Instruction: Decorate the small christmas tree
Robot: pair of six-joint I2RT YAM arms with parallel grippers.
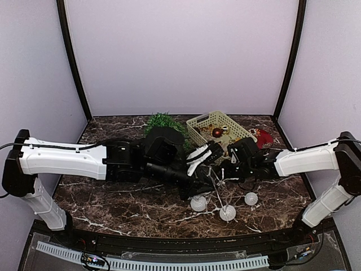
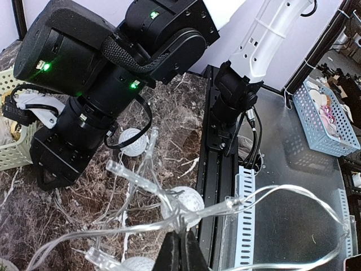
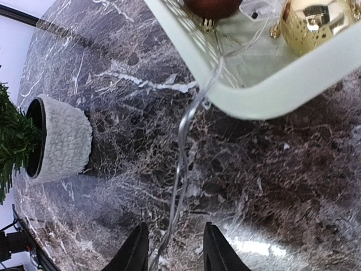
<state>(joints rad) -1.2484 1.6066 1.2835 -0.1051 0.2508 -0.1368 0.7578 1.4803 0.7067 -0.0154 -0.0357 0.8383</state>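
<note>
Top external view puts the small christmas tree (image 1: 162,120) at the far side of the dark marble tabletop (image 1: 107,200), just left of the pale green basket (image 1: 198,129) and partly hidden behind the left arm. Its fuzzy white pot (image 3: 65,148) shows in the right wrist view. The left pincer (image 2: 180,238) is clamped on a clear light string (image 2: 169,195) carrying white balls (image 1: 228,213). The right pincer (image 3: 175,231) has its jaws apart, with the string passing between them.
</note>
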